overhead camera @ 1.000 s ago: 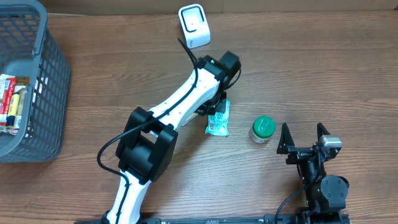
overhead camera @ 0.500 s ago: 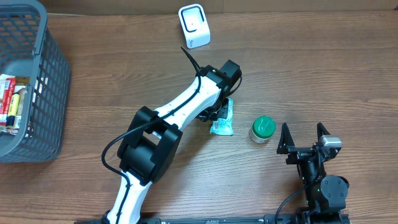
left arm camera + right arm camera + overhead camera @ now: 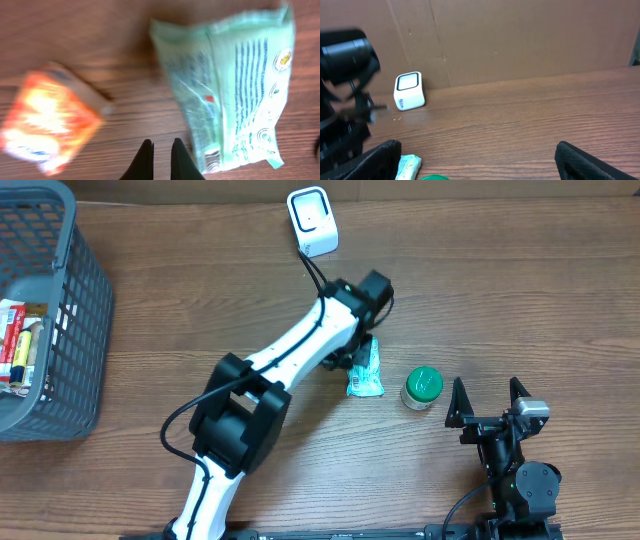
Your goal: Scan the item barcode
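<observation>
Rightward slid the outstretched left arm, reaching toward 1 o'clock, with the crinkly green packet. Left claw clenched empty; right claw gapes released.

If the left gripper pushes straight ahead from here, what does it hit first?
Probably bare table, in the gap between the orange box and the green packet. The shut left gripper points at neither, though depth is hard to judge.
</observation>
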Tool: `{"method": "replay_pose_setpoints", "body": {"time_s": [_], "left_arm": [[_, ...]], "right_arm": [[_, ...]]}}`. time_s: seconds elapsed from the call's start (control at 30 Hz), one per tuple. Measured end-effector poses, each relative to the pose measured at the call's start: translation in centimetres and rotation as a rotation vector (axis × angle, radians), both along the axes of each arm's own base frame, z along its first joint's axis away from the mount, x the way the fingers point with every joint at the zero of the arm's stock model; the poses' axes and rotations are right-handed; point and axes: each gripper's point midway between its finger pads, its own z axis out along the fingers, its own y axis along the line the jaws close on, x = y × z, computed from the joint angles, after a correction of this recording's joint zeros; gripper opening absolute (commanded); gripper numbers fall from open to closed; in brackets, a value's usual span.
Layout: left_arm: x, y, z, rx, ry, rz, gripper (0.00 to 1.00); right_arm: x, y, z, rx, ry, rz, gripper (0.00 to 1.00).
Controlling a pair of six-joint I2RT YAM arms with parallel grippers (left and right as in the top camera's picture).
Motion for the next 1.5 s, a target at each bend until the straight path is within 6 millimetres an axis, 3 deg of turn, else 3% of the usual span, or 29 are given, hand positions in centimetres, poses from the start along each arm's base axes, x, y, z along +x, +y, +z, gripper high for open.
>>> {"method": "replay_pose_setpoints", "body": {"time_s": [0.13, 0.23, 0.47, 0.63, 0.77, 0.97, 1.33, 1.5], "left_arm": [[2.7, 2.7, 2.7, 0.027, -0.043, 0.015, 0.14], [4.7, 6.6, 3.3, 0.078, -0.06, 0.05, 0.16], [6.9, 14.8, 2.6, 0.161, -0.047, 0.167, 0.22], [6.1, 18.2, 0.4, 0.173, 0.014, 0.226, 0.18], [4.9, 18.1, -1.7, 0.123, 0.073, 0.215, 0.17], [2.5, 16.0, -4.4, 0.055, 0.145, 0.15, 0.17], [-3.3, 11.0, -4.7, 0.005, 0.274, -0.034, 0.04], [-6.0, 11.5, -4.3, 0.088, 0.362, -0.089, 0.04]], "right_arm": [[0.0, 0.0, 0.0, 0.0, 0.0, 0.0, 1.0], [0.0, 0.0, 0.0, 0.001, 0.0, -0.001, 1.0], [0.0, 0.0, 0.0, 0.001, 0.0, 0.0, 1.0], [0.0, 0.0, 0.0, 0.0, 0.0, 0.0, 1.0], [0.0, 0.0, 0.0, 0.001, 0.0, 0.0, 1.0], [0.0, 0.0, 0.0, 0.0, 0.0, 0.0, 1.0], [0.0, 0.0, 0.0, 0.0, 0.0, 0.0, 1.0], [0.0, 0.0, 0.0, 0.001, 0.0, 0.0, 1.0]]}}
